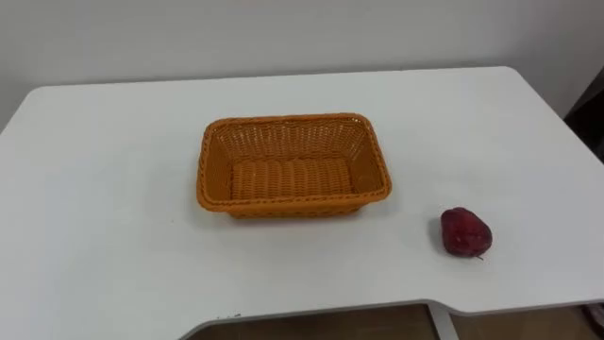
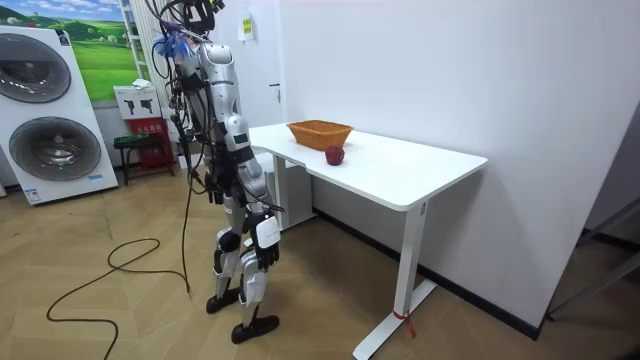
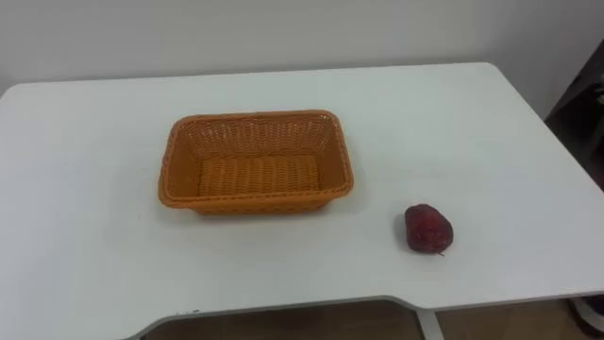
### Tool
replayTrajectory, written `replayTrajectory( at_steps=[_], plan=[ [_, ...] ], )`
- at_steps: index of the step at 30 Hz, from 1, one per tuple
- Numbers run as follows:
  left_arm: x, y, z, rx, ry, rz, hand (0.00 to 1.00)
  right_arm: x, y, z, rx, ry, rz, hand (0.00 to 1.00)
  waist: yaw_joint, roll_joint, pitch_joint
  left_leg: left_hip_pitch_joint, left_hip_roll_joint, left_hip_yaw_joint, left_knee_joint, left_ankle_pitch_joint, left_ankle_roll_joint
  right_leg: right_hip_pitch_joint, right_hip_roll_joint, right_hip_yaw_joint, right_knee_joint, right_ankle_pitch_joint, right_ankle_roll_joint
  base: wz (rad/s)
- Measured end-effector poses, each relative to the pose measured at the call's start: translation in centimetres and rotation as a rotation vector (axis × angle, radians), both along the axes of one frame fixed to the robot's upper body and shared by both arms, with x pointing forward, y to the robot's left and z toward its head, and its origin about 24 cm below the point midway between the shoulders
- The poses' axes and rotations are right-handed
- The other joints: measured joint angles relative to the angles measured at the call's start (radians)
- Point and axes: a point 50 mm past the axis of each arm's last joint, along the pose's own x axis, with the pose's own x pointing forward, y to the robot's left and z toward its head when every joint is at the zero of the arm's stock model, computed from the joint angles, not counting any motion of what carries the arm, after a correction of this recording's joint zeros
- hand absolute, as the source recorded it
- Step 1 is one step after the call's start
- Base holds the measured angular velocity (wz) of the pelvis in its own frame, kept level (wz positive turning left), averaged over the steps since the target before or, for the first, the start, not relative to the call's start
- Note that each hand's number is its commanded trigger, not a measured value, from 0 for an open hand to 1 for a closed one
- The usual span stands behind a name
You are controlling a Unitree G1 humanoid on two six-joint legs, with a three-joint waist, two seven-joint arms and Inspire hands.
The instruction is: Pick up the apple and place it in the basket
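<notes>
My right hand [image 2: 266, 236] hangs low at my side and my left hand [image 2: 214, 187] hangs beyond my body, both short of the white desk [image 1: 113, 189]; I cannot tell how my fingers are set; the dark red apple [image 1: 465, 232] lies on the desk, right of the orange woven rectangular basket [image 1: 294, 200] and apart from it.

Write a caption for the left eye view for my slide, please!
A dark red apple lies on the white table, right of an empty orange woven wicker basket.
</notes>
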Motion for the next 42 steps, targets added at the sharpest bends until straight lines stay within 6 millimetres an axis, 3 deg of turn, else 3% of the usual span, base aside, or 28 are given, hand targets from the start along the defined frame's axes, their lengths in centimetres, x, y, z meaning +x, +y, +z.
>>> replayTrajectory(
  at_steps=[13, 21, 25, 29, 31, 32, 34, 39, 42],
  plan=[
    [0.1, 0.0, 0.0, -0.004, -0.011, -0.003, 0.0, 0.4, 0.0, 0.0, -0.009, -0.023, 0.004, 0.0, 0.002, -0.005, 0.0031, 0.001, 0.0, -0.003, 0.001, 0.0, 0.0, 0.005, -0.003, -0.01, -0.001, -0.001, 0.0, 0.0],
    [0.1, -0.2, -0.1, -0.008, -0.009, 0.001, 0.0, 0.2, -0.1, 0.0, -0.038, -0.049, -0.117, 0.0, 0.006, -0.002, 0.0047, -0.002, 0.0, -0.003, -0.003, 0.0, 0.0, 0.003, -0.002, -0.009, -0.005, -0.001, 0.0, 0.0],
    [0.0, -0.4, -0.1, -0.002, -0.008, 0.004, 0.0, -1.0, -0.2, 0.0, -0.08, -0.064, -0.323, 0.0, 0.002, 0.002, 0.0045, -0.006, 0.0, -0.003, -0.003, 0.0, 0.0, 0.001, -0.002, -0.009, 0.001, -0.006, 0.0, 0.02],
    [0.1, -0.3, -0.1, 0.015, -0.049, 0.063, 0.0, -2.6, -0.9, 0.3, -0.159, -0.104, -0.747, 0.0, -0.002, 0.014, 0.0087, -0.018, 0.0, 0.006, -0.001, 0.0, 0.0, -0.016, -0.002, 0.003, 0.011, -0.006, -0.001, -0.08],
    [0.0, 0.0, 0.0, 0.023, -0.069, 0.099, 0.0, -1.1, -1.9, 0.5, -0.185, -0.226, -1.018, 0.0, -0.011, 0.013, 0.0093, -0.022, 0.0, 0.028, -0.001, 0.0, 0.0, -0.036, -0.002, 0.016, 0.026, -0.007, -0.001, -0.27],
    [-0.2, 0.3, 0.1, 0.041, -0.081, 0.124, 0.0, 0.0, -2.6, 0.8, -0.185, -0.322, -1.184, 0.0, -0.034, 0.016, 0.0137, -0.022, 0.0, 0.029, -0.002, 0.0, 0.0, -0.037, -0.003, 0.014, 0.026, -0.007, -0.001, -0.07],
    [-0.2, 1.1, 0.4, 0.085, -0.124, 0.158, 0.0, 2.5, -4.1, 1.6, -0.165, -0.494, -1.448, 0.0, -0.061, 0.012, 0.0075, -0.019, -0.002, 0.03, -0.004, 0.0, 0.0, -0.044, -0.004, 0.016, 0.022, -0.01, 0.0, -0.02],
    [-0.2, 2.3, 0.9, 0.145, -0.182, 0.182, 0.0, 4.9, -7.3, 3.4, -0.214, -0.706, -1.655, 0.0, -0.076, 0.003, -0.003, -0.015, 0.0, 0.032, -0.006, 0.0, 0.0, -0.044, 0.0, 0.018, 0.02, -0.009, -0.001, 0.0],
    [-0.9, 2.5, 1.0, 0.162, -0.177, 0.187, 0.0, 5.7, -9.0, 4.6, -0.268, -0.786, -1.734, 0.0, -0.08, -0.003, -0.0044, -0.011, 0.0, 0.037, -0.007, 0.0, 0.0, -0.041, 0.001, 0.024, 0.023, -0.008, -0.001, -0.04]
  ],
)
